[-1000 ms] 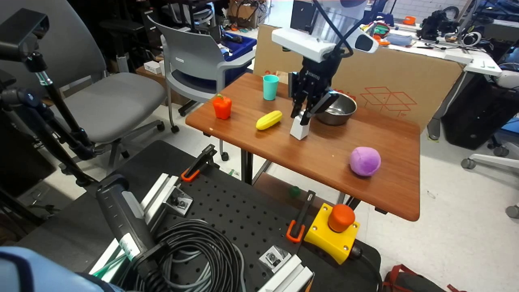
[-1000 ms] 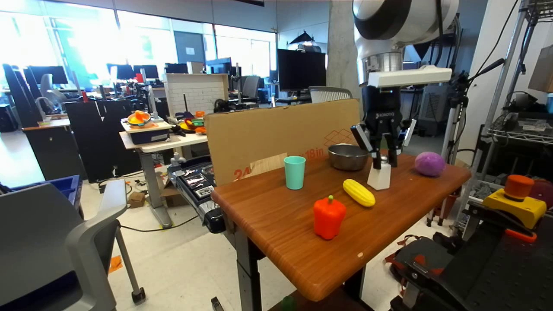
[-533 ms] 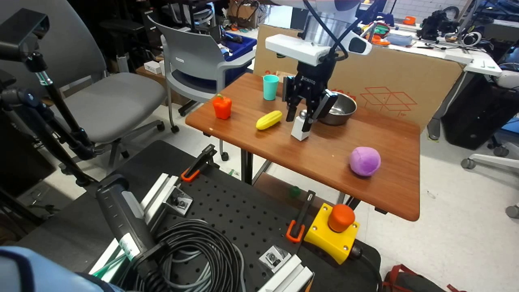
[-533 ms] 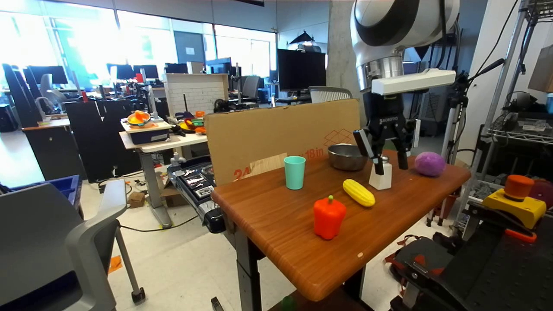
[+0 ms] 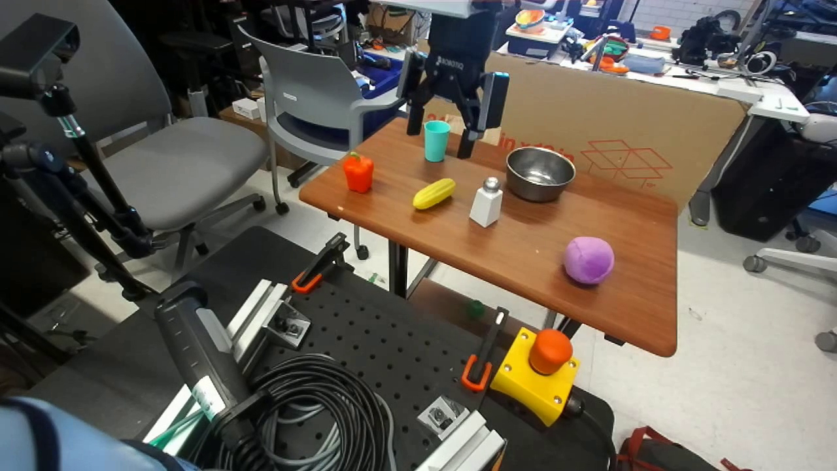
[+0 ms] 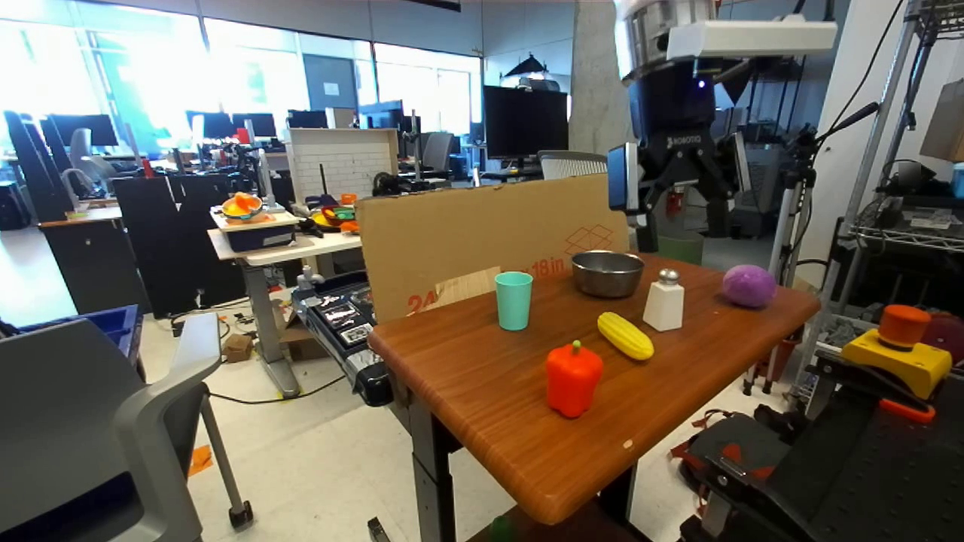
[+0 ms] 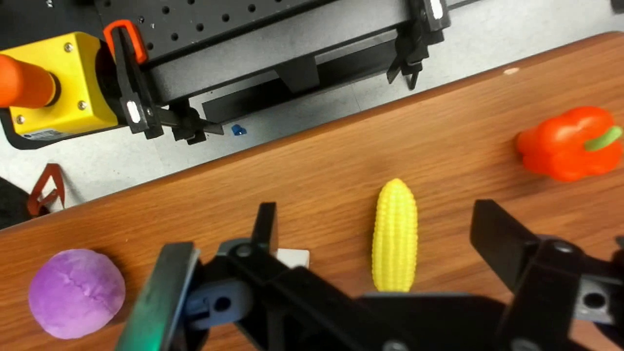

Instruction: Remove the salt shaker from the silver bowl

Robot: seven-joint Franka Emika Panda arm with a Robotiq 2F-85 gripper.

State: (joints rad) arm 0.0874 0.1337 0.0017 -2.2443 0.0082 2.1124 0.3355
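The salt shaker, white and tapered with a grey metal top, stands upright on the table, outside the silver bowl. In an exterior view the same shaker is beside the corn, with the bowl behind it. Only a white corner of the shaker shows in the wrist view, the rest covered by a finger. My gripper hangs above the table, apart from the shaker. Its jaws are wide apart with nothing held; in the wrist view the gripper spans above the corn.
Yellow corn lies near the shaker. A teal cup, a red pepper and a purple ball are on the same wooden table. A cardboard sheet stands upright along the table's edge behind the bowl.
My gripper has opened, let go of the salt shaker's top and risen well above the table, shifting off to one side. The shaker has stayed standing on the table.
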